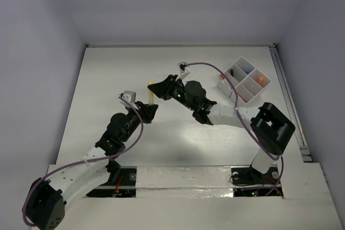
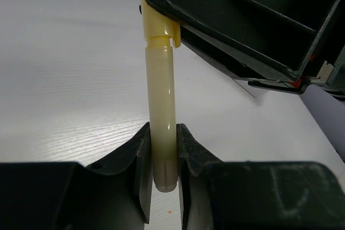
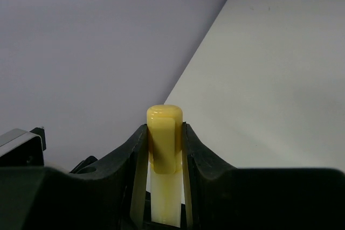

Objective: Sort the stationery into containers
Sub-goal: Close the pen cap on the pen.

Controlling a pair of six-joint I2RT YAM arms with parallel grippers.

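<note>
Task judged part done. The tray (image 1: 241,59), upper right of the top view, held a blue item (image 1: 246,71) and an orange item (image 1: 260,80); its other compartments could not be judged. The only stationery seen outside it was one tube (image 1: 151,93), at centre-left of the desk (image 1: 108,79), well apart from the tray.

Left fingers (image 2: 143,146) were clenched on the tube's pale barrel. Right fingers (image 3: 190,146) were clenched on its yellow cap. Both arms reached inward and met at the tube. Judged a transfer between arms, or an uncapping. The tube was not yet sorted.

Likely lab: white-walled robot table (image 1: 108,106)
</note>
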